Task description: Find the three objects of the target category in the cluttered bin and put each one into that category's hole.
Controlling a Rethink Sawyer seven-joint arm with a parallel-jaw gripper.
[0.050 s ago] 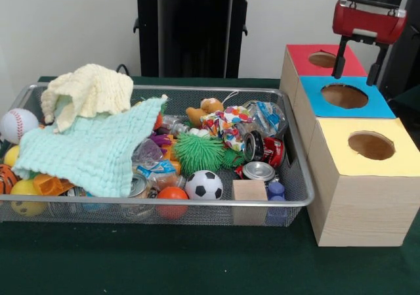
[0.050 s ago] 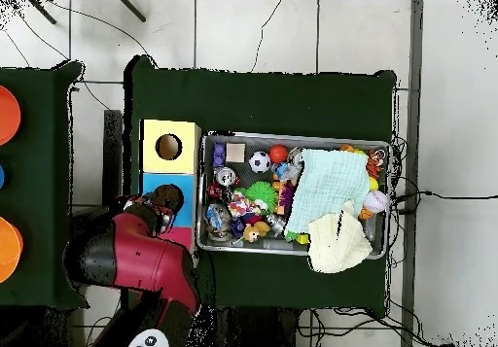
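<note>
Green desk (image 1: 197, 262): tool (image 1: 359, 64) hangs wide and empty above the blue hole (image 1: 344, 96), bin (image 1: 298, 177) unsearched.

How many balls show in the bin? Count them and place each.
At least 6 clear: baseball far left, soccer ball front centre, orange ball beside it, two yellow balls and a black-striped orange ball at the left. The cloths may hide more.

A wire mesh bin (image 2: 297, 251) is seen on the green-covered bench (image 2: 263, 95), filled with clutter. A mint cloth (image 2: 328, 188) and a cream cloth (image 2: 338, 244) are draped over its right half. A soccer ball (image 2: 259, 161) is lodged beside an orange ball (image 2: 279, 154). Left of the bin, a yellow-topped box (image 2: 170, 146) and a blue-topped box (image 2: 156, 183) are placed, the red arm (image 2: 136, 256) being positioned over the latter.
</note>
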